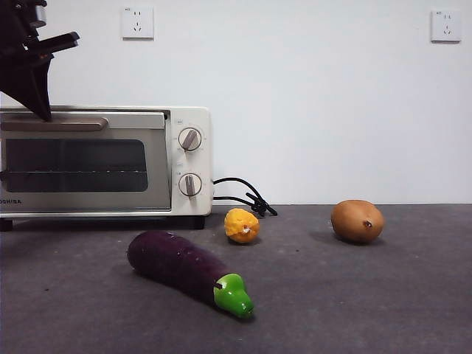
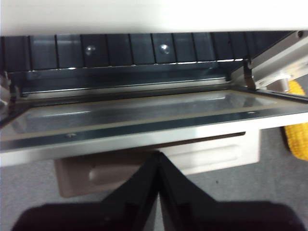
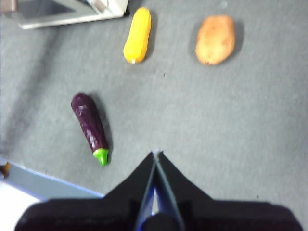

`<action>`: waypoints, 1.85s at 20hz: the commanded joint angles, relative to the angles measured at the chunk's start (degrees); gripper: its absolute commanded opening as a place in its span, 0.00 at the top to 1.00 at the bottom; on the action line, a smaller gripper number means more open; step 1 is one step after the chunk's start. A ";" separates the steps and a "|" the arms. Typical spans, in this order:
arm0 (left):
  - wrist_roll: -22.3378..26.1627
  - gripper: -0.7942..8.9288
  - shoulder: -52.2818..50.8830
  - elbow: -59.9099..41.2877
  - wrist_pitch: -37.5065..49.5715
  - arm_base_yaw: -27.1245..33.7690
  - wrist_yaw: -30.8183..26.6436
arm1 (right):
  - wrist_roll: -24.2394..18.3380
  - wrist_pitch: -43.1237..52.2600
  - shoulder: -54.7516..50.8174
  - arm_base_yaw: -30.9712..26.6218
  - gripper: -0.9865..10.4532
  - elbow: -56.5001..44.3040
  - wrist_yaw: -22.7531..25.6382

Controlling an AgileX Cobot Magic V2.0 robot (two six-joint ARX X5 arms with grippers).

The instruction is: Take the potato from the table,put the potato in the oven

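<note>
The oven [image 1: 103,164] stands at the back of the table [image 1: 383,295], its cord [image 1: 247,198] trailing from its knob side. In the front view its door looks upright, though the left wrist view shows the door [image 2: 144,118] tilted partly open, the dark interior visible behind it. The left gripper [image 2: 158,159] hangs above the oven's handle end, just over the door handle [image 2: 159,163], jaws clenched on nothing. The potato [image 1: 358,220] lies on the table well apart from the oven, beyond the yellow fruit [image 1: 242,226]. The eggplant [image 1: 188,271] lies in front of the oven. The right gripper [image 3: 155,156] hovers high above the table, apart from the potato, jaws closed and empty.
</note>
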 commanded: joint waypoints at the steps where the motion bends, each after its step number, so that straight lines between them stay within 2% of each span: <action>1: 0.96 0.92 3.48 -2.12 -1.73 -1.44 -4.46 | -1.09 -0.74 -1.33 0.04 0.92 0.31 -0.09; 5: 1.95 0.92 3.48 -2.14 -3.17 -3.54 -9.44 | -1.01 -2.51 -3.74 0.04 0.92 0.31 -0.09; 11: 1.97 0.92 3.48 -2.16 -7.26 -4.90 -12.48 | -1.09 -4.39 -7.06 0.04 0.91 0.31 0.59; 23: 2.25 0.92 3.50 -2.21 -14.40 -4.90 -12.39 | -1.14 -5.01 -7.28 0.04 0.91 0.31 0.76; 29: 5.42 0.92 3.58 -2.23 -18.82 -4.90 -11.76 | -1.16 -4.94 -7.21 0.04 0.91 0.31 0.76; 32: 5.44 0.92 3.58 -2.21 -18.71 -4.90 -11.39 | -1.42 -4.81 -7.21 0.04 0.91 0.31 0.76; 37: 7.67 0.92 3.34 -2.21 -16.74 -4.90 -2.78 | -2.58 -4.02 -5.73 0.04 0.91 0.31 0.74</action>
